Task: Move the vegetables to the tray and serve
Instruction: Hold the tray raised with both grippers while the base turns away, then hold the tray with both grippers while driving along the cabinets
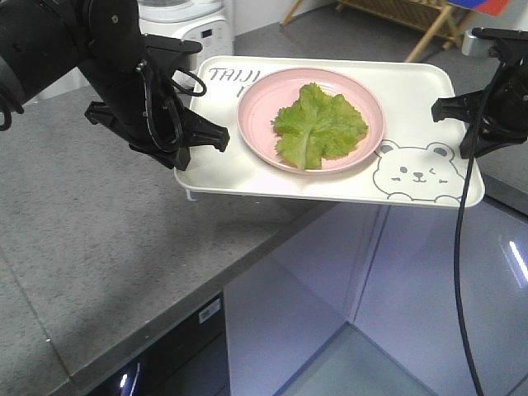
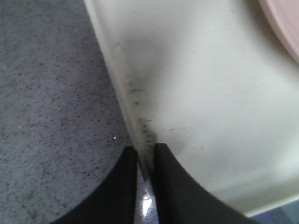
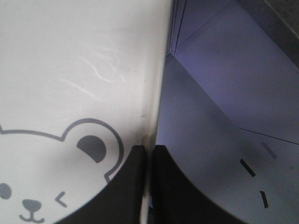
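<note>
Room: grey speckled stone counter (image 1: 99, 231) fills 9 o'clock side of front view. Glossy pale lilac cabinet fronts (image 1: 313, 280) drop below its edge at 5 o'clock. At 12 o'clock, white appliance (image 1: 186, 21).

Jutting past counter edge: cream-white rectangular tray (image 1: 412, 91), cartoon bear face (image 1: 417, 173) at its 5 o'clock corner. Mid-tray sits round pink plate (image 1: 256, 99); crinkly green lettuce leaves (image 1: 318, 124) lie at plate centre.

At tray's 9 o'clock rim, left gripper (image 2: 145, 154) nearly closed, pinching rim. At 3 o'clock rim, right gripper (image 3: 148, 151) pinches likewise.

counter (image 1: 99, 231) close beneath tray (image 1: 216, 162) (left side)
</note>
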Robot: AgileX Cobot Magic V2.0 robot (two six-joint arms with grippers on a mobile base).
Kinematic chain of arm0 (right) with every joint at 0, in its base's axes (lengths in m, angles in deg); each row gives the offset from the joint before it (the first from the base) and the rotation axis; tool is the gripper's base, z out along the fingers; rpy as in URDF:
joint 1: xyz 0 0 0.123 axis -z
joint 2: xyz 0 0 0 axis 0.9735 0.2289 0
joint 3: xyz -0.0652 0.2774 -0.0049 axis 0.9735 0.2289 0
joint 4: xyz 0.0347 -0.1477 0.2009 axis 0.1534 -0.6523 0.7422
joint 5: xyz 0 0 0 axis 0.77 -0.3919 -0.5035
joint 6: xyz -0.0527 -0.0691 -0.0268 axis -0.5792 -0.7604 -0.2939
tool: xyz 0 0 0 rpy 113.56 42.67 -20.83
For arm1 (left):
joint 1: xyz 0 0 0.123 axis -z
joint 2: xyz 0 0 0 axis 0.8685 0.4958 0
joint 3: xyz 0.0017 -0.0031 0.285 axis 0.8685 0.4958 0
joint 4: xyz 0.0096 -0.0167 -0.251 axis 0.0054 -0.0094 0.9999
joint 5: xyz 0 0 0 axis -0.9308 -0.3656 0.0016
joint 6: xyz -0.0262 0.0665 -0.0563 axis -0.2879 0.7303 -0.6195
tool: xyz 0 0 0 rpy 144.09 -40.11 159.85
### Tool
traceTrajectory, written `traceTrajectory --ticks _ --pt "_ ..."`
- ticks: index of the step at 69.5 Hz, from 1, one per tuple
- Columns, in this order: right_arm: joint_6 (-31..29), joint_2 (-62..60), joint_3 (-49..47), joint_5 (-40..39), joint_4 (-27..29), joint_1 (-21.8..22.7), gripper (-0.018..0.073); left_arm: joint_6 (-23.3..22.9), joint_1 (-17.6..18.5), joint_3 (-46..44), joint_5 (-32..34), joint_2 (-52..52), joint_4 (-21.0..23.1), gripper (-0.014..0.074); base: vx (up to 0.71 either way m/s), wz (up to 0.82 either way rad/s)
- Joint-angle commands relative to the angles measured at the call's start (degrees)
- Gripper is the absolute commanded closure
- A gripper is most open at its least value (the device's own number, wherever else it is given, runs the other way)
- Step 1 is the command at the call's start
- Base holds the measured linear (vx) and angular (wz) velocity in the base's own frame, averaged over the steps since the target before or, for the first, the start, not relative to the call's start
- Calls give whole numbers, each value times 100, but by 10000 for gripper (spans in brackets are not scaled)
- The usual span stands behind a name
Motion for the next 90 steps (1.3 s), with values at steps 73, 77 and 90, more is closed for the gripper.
traceTrajectory --ticks 73,77,90 --pt "-141 -330 -170 134 528 -88 565 138 125 -226 342 -364 451 602 -2 -35" --pt "-141 -330 -170 134 528 -88 565 138 125 -226 342 -364 451 602 -2 -37" --pt "-141 -330 -170 134 528 -88 565 138 125 -226 342 -364 451 602 -2 -36"
